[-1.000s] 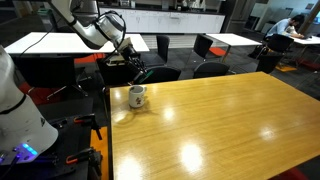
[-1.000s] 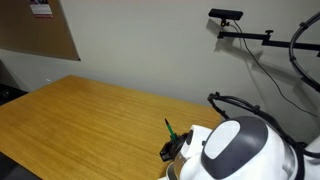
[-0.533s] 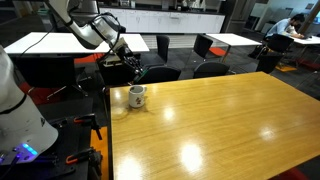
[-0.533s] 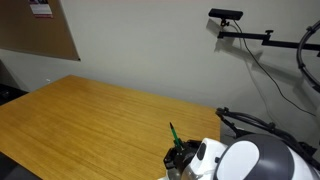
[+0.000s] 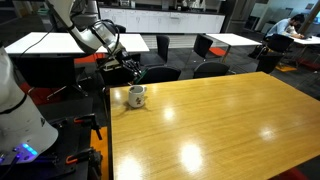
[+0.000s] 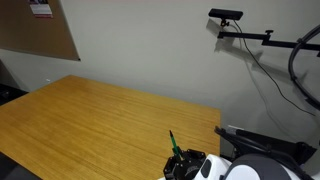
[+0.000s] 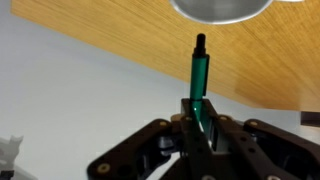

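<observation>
One green pen [image 7: 198, 80] is the thing in hand, and the gripper [image 7: 200, 125] pinches it. The two fingers [image 7: 172, 135] are pressed together on its lower part, and only the upper part stands free. In the wrist view the pen comes straight out from between the fingers. Its long axis therefore follows the gripper's own axis, and its dark tip points away from the wrist.

Just ahead of this tip, and a little to the side, we see the round rim of a mug [image 7: 220, 8]. It is near the tip but apart from it. The pen crosses the edge of the tabletop [image 7: 100, 25], so the tip is over the wood, while the fingers are outside the edge, in front of the pale wall [image 7: 60, 100].

In an exterior view the mug [image 5: 137, 96] stands close to a corner of the tabletop [image 5: 220, 120], and the gripper [image 5: 131, 68] hangs just beyond that corner. In an exterior view the pen [image 6: 173, 142] is a thin green line. We cannot tell how steeply it leans.
</observation>
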